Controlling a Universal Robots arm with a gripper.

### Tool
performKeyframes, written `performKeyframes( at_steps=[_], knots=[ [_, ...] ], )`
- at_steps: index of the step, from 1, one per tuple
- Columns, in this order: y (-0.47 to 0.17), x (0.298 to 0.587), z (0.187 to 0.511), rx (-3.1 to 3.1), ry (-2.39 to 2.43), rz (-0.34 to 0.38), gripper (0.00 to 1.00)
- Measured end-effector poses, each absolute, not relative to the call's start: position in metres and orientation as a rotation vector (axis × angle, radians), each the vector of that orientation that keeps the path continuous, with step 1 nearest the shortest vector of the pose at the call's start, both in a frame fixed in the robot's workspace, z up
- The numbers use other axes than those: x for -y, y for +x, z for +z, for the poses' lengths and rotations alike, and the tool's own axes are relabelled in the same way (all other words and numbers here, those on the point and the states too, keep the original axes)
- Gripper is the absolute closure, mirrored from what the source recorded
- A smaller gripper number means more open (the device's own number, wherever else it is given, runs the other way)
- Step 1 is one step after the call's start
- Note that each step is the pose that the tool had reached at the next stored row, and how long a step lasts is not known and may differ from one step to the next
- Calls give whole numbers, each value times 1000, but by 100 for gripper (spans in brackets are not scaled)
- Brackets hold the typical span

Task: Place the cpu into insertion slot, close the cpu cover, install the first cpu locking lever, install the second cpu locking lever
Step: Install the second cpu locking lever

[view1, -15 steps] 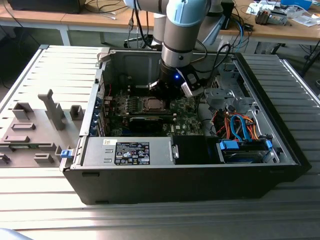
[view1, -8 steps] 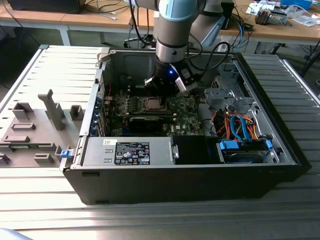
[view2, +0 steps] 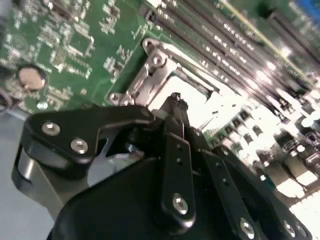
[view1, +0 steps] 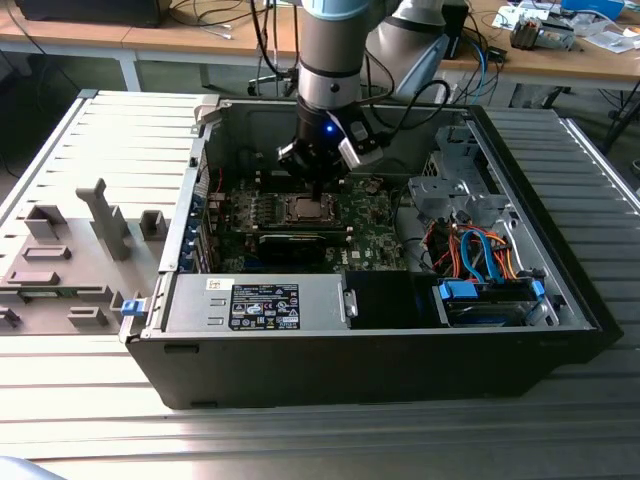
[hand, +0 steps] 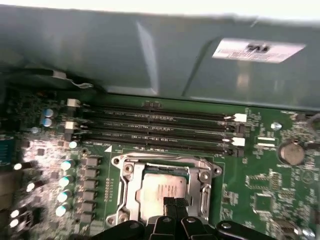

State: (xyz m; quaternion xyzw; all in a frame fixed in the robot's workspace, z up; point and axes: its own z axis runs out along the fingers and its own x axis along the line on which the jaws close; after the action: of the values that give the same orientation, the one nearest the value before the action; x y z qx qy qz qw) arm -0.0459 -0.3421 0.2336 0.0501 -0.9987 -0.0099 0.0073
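Computer case (view1: 520, 330): open, lying on the metal table (view1: 300, 440).
Motherboard (hand: 260, 175): green, flat inside the case.
Gripper (hand: 175, 204): fingers pressed together, nothing between them, tips just above the socket.
CPU cover (hand: 131, 187): lowered around the insertion slot.
CPU (hand: 162, 189): seated in the slot, silvery top visible through the window.
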Motion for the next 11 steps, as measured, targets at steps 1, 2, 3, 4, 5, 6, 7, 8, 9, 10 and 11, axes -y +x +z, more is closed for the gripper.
performKeyframes(
  at_steps=[1, 2, 3, 4, 5, 6, 7, 8, 9, 10, 11],
  knots=[
    [-46, 342, 240, 3123, 157, -27, 89],
    [-46, 342, 244, 3123, 157, -24, 89],
    [-46, 342, 250, 3123, 157, -22, 89],
    [-46, 342, 254, 3123, 157, -21, 89],
    [-46, 342, 262, 3123, 157, -20, 89],
    [-46, 342, 265, 3123, 157, -20, 89],
    [-46, 342, 270, 3123, 156, -20, 89],
    [-46, 342, 271, 3123, 157, -20, 89],
    [-46, 342, 271, 3123, 157, -20, 89],
    [-46, 342, 271, 3123, 157, -20, 89],
    [-46, 342, 272, 3123, 157, -20, 89]
  ],
)
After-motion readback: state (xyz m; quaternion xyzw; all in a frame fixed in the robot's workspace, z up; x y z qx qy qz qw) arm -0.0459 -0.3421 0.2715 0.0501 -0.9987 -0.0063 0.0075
